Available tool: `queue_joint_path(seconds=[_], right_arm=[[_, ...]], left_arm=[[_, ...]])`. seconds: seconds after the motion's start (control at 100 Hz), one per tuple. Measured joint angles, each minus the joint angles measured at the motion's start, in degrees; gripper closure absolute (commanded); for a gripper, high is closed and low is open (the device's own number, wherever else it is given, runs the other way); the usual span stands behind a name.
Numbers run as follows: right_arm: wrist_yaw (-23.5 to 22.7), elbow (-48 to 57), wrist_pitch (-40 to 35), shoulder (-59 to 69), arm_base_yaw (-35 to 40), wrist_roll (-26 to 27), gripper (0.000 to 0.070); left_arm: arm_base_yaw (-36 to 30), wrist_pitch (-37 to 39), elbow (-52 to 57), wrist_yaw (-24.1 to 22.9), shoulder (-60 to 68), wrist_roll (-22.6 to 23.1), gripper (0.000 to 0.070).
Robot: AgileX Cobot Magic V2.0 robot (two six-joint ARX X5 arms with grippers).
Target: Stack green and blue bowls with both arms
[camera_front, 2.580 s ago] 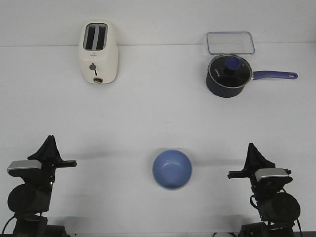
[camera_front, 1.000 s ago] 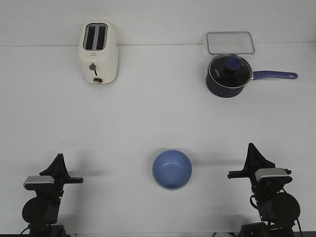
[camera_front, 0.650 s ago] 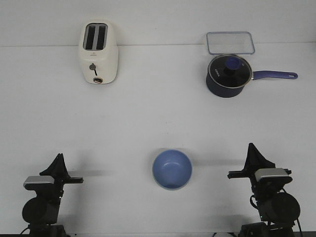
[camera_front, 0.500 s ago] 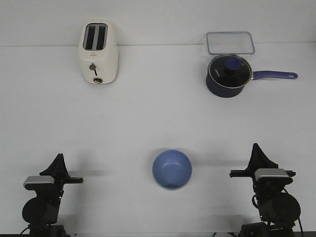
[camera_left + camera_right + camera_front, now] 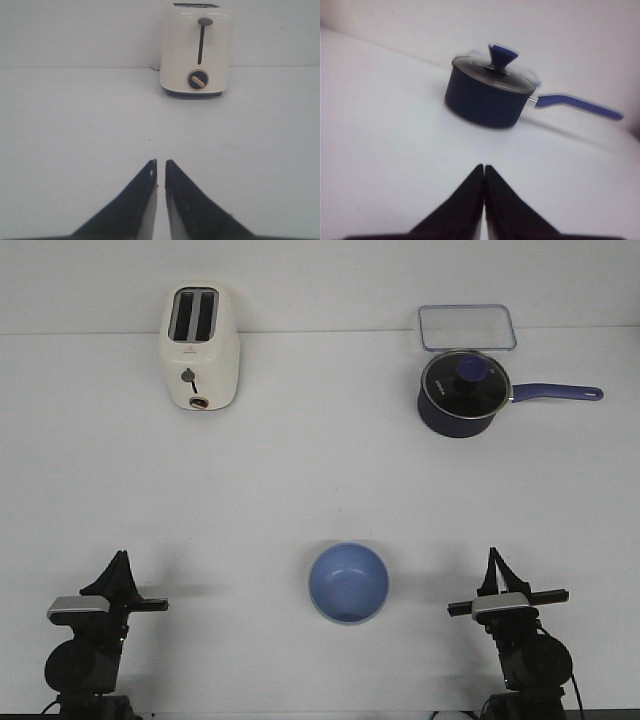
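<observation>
Blue bowl point(image 5: 348, 583) sat between both pincers; right pincer point(image 5: 494, 558) nearer, left pincer point(image 5: 121, 559) farther; both closed, empty.

A cream toaster point(image 5: 200, 348) stands far left on the white table point(image 5: 320, 480); far right, a lidded navy saucepan point(image 5: 462, 392) sits just before a clear container point(image 5: 466, 327).

Right tool point(image 5: 493, 562) swings in toward the blue bowl point(image 5: 348, 583) and drops lower; the left tool point(image 5: 120, 565) has already pulled back and down.
</observation>
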Motion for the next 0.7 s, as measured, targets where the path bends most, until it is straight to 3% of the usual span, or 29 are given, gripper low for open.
queue_joint_path(seconds=[0.7], right_arm=[[0.0,0.0,0.7,0.0,0.0,-0.4,0.0700]], left_arm=[[0.0,0.0,0.0,0.0,0.0,0.0,0.0685]])
